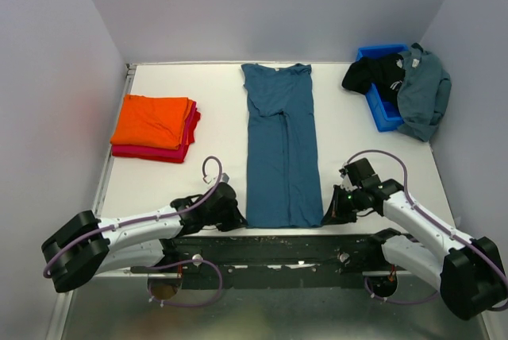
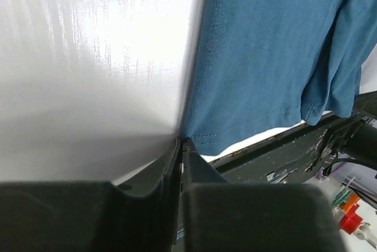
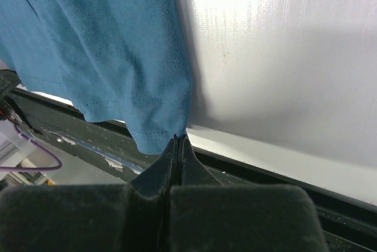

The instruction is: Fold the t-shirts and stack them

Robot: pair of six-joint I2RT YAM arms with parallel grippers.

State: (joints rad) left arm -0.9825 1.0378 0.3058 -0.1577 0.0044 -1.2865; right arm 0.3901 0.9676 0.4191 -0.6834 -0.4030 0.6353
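**Robotics laboratory test cell.** The flat white work table (image 1: pixel 214 94) is boxed on three sides by plain pale lavender-grey wall panels (image 1: pixel 270 6). Two white jointed robot arms, the left arm (image 1: pixel 135 233) and the right arm (image 1: pixel 421 221), trail looped purple cables (image 1: pixel 375 152). Both are bolted to a black metal mounting rail (image 1: pixel 270 249) along the near edge, above a brushed grey metal bench (image 1: pixel 278 320). Goods on the table: a dark teal cloth t-shirt (image 1: pixel 282 149) laid flat at centre, a squared stack of folded orange and crimson shirts (image 1: pixel 155 125), and a rigid blue plastic bin (image 1: pixel 381 110) draped with unsorted dark garments (image 1: pixel 421 90).
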